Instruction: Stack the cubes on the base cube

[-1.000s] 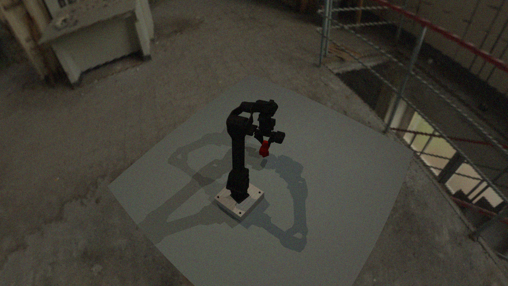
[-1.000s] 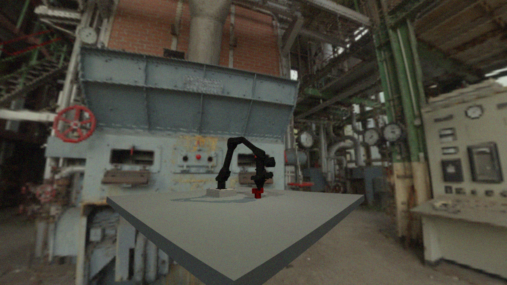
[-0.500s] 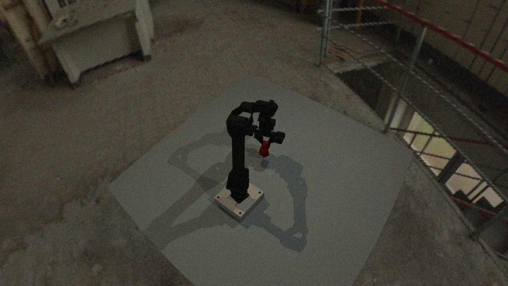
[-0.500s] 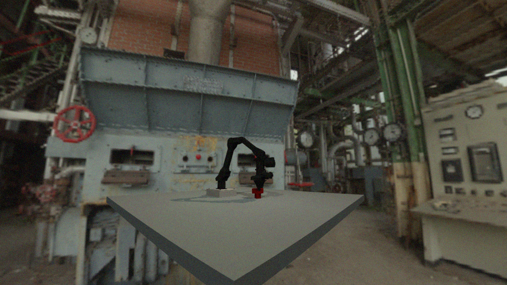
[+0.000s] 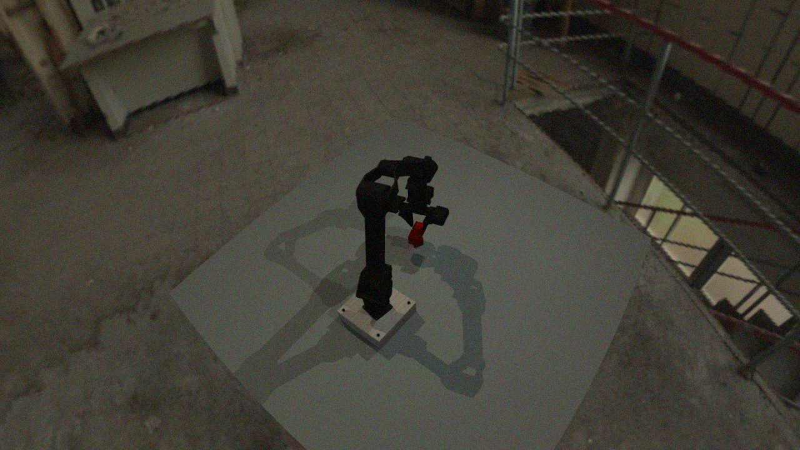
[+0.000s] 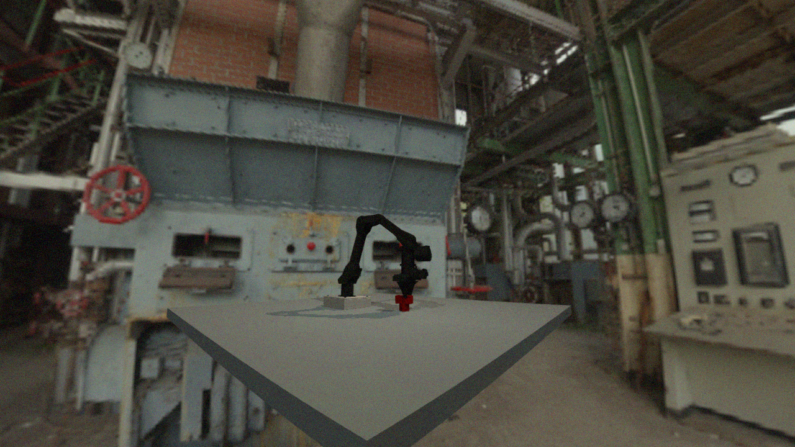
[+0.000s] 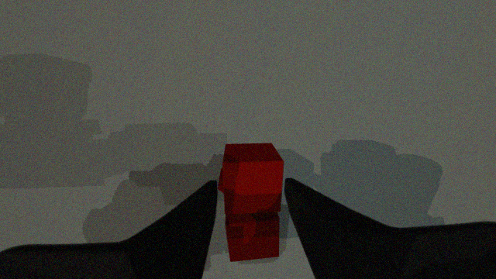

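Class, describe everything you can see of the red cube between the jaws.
The red cube is plain, sharp-edged and matte-looking, with one brighter face and a shadow band across it. It looks level, raised above the table, apparently resting on the red base cube. The jaws flank it, open, with slivers of space visible either side.

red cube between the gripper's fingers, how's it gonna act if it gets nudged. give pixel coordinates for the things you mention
The red cube [image 5: 417, 227] [image 6: 409, 298] [image 7: 253, 176] would probably slide or tip rather than roll, given its flat faces. It looks like a stiff block, so I'd expect no flexing. It could tip fairly easily, since it's apparently just resting on the base cube [image 6: 404, 308] [image 7: 221, 182].
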You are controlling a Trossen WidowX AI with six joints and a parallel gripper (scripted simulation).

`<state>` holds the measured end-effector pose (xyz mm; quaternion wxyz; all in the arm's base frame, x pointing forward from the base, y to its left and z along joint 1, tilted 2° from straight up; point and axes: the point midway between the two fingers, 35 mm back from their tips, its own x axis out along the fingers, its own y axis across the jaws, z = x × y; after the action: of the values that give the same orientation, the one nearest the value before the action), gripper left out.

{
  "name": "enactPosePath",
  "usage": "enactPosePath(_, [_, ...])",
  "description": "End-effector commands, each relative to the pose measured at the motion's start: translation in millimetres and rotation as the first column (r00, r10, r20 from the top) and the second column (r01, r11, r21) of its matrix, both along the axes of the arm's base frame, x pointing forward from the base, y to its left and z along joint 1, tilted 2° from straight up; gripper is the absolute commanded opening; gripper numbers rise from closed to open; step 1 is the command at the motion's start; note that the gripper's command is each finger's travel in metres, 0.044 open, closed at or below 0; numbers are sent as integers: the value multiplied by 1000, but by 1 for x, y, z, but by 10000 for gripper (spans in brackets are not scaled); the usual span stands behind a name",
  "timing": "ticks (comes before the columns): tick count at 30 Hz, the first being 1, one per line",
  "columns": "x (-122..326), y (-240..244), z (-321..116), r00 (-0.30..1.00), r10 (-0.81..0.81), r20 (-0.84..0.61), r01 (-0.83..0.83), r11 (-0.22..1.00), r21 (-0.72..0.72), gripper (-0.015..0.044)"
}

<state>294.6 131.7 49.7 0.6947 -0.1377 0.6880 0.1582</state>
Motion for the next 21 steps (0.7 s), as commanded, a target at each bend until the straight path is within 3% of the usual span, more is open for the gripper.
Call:
enactPosePath(1, [2, 1, 8, 1000, 1, 9, -1, 1000, 4, 205])
enactPosePath(21, [2, 0, 34, 1000, 1, 10, -1, 1000, 4, 205])
